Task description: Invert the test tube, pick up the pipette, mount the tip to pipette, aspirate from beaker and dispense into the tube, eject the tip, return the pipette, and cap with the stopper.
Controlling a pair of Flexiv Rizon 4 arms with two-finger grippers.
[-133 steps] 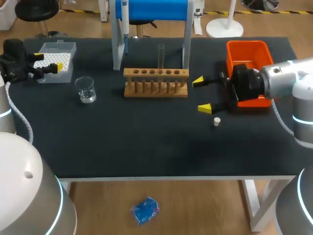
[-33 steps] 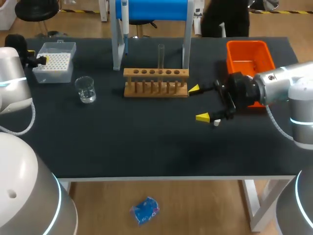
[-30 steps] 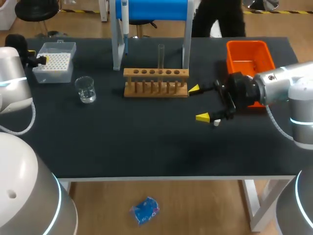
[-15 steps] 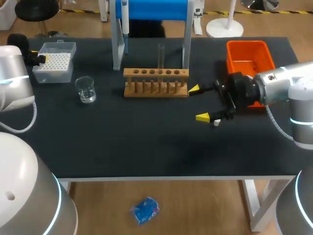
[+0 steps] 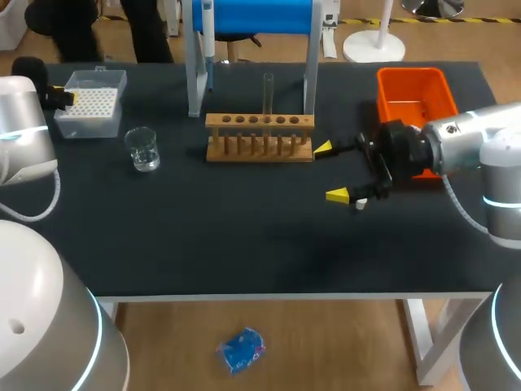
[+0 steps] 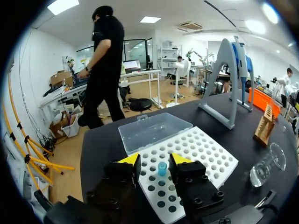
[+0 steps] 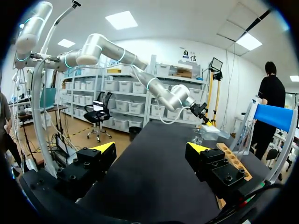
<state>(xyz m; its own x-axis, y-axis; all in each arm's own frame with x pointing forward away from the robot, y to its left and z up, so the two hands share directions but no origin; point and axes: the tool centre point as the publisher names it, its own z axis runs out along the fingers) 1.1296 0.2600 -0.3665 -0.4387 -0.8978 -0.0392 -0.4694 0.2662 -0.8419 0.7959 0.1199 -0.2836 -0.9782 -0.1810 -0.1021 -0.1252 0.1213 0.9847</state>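
Now | my right gripper (image 5: 331,171): fingers spread, holding nothing | test tube (image 5: 268,91): long axis upright in the wooden rack (image 5: 259,138), near and ahead of those fingertips | right arm much nearer; my left gripper (image 6: 155,159) is spread over the tip box (image 6: 205,149).

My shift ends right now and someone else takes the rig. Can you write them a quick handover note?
Left hand: open, low over the tip box, straddling a blue tip without gripping it.
Right hand: open and empty beside the rack; the stopper lies on the table close by.
Test tube stands upright in the rack, beaker near the tip box, pipette hangs on its stand.
Done: unclear whether the tube was inverted.
Left: take pipette, mount tip, aspirate, dispense, eject, return, cap.
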